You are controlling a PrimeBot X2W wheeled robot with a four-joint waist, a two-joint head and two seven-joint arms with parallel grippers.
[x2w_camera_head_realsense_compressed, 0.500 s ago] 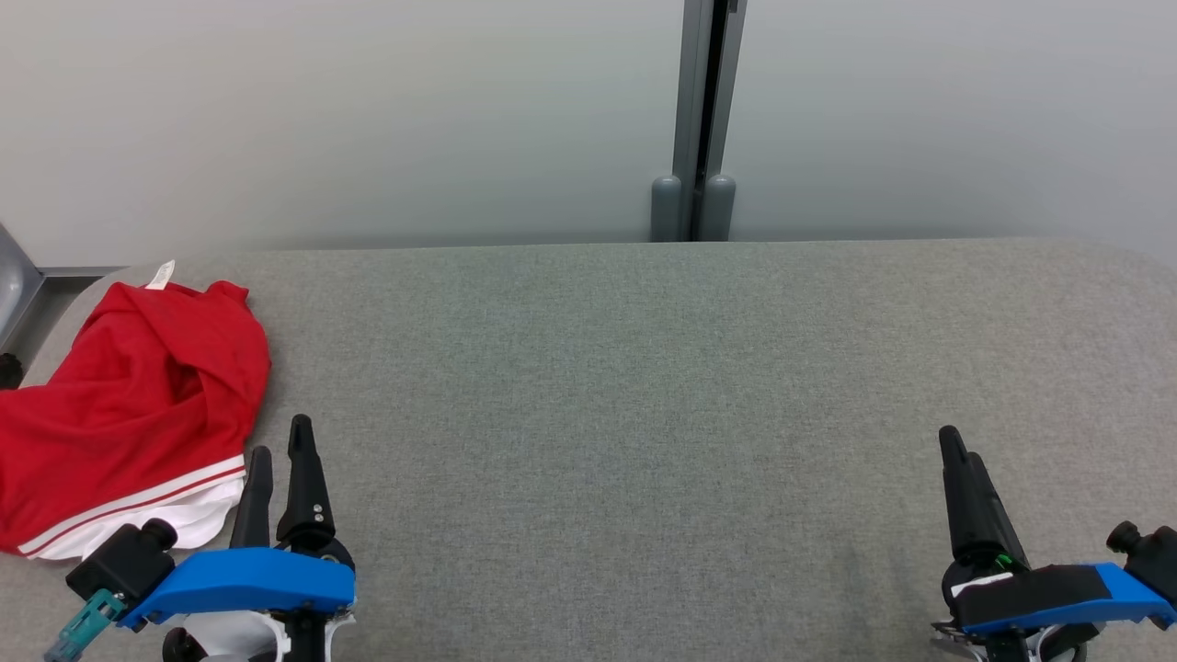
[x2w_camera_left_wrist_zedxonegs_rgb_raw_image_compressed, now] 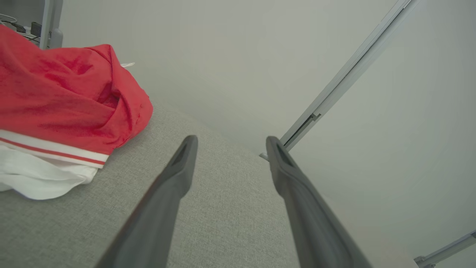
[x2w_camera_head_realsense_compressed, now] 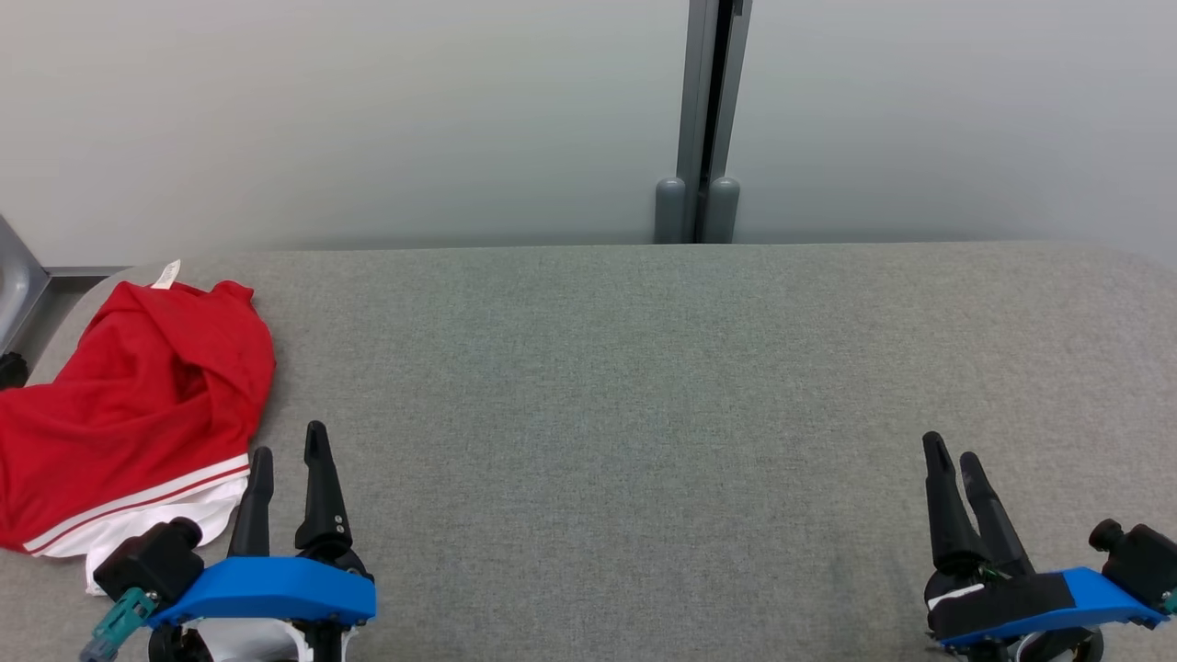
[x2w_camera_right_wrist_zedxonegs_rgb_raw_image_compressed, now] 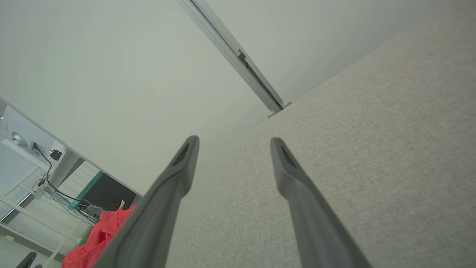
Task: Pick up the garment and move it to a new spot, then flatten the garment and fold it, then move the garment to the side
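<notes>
Lately only small drift: left gripper (x2w_camera_head_realsense_compressed: 289, 438) and right gripper (x2w_camera_head_realsense_compressed: 948, 447) edge inward, jaws wide, empty; red garment (x2w_camera_head_realsense_compressed: 138, 405) untouched, pickup pending

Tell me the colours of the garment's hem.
The garment is red; its hem is a white band with a thin red stripe, clearest in the left wrist view.

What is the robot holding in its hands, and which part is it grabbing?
Nothing. The left gripper and the right gripper are both open and empty. The red garment lies crumpled on the grey table, beside the left gripper.
</notes>
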